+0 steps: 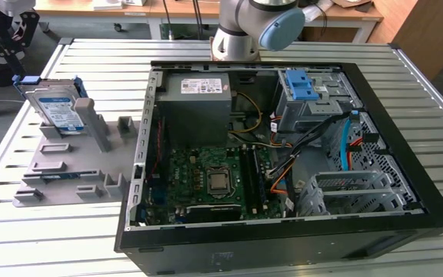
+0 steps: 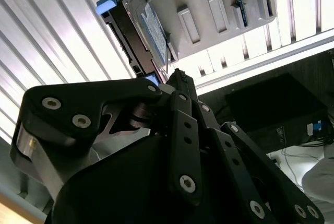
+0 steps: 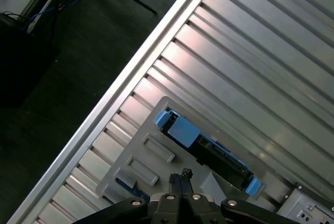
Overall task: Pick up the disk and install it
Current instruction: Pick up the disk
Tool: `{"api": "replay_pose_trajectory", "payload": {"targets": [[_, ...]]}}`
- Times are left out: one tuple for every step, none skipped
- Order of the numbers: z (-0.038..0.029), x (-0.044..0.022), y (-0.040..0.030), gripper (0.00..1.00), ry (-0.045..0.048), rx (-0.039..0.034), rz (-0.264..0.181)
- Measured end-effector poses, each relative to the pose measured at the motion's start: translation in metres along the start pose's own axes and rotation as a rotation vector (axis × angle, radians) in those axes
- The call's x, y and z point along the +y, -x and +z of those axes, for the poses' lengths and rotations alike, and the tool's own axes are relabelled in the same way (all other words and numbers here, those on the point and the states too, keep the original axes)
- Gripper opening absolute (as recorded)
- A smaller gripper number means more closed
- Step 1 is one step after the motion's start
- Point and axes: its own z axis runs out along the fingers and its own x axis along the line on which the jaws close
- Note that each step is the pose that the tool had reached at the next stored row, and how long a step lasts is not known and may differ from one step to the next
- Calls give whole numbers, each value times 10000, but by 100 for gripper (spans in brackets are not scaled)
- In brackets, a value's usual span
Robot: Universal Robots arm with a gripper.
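The disk (image 1: 56, 109) stands upright on its edge in a grey slotted holder (image 1: 67, 167) on the table, at the exterior view's left, beside the open computer case (image 1: 283, 231). It is silver with a white-and-blue label and a blue bracket. In both wrist views it lies beyond the fingertips, label side as disk (image 2: 148, 25) and narrow top edge as disk (image 3: 209, 151). My gripper (image 3: 180, 178) hangs above it, apart from it, fingers closed together on nothing; its black linkage leads to the gripper (image 2: 180, 78).
Inside the case are a grey power supply (image 1: 198, 98), a green motherboard (image 1: 214, 179) and a grey drive cage with a blue latch (image 1: 302, 86). Orange and black cables (image 1: 283, 167) run across the middle. The arm's base (image 1: 241, 29) stands behind the case. The ribbed table's edge (image 3: 104, 109) borders dark floor.
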Motion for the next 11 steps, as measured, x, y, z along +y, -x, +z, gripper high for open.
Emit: {"api": "replay_pose_trajectory", "payload": {"targets": [[0, 0, 0, 11, -2, 2, -44], [0, 0, 0, 11, -3, 2, -81], [0, 0, 0, 11, -5, 2, -116], [0, 0, 0, 11, -6, 3, -151], [0, 0, 0, 11, -7, 3, -184], [0, 0, 0, 11, -8, 4, -218], [0, 0, 0, 11, -10, 4, -253], [0, 0, 0, 11, -12, 4, -287], [0, 0, 0, 11, -13, 5, -319], [0, 0, 0, 11, -15, 5, -351], [0, 0, 0, 11, -17, 4, -383]]}}
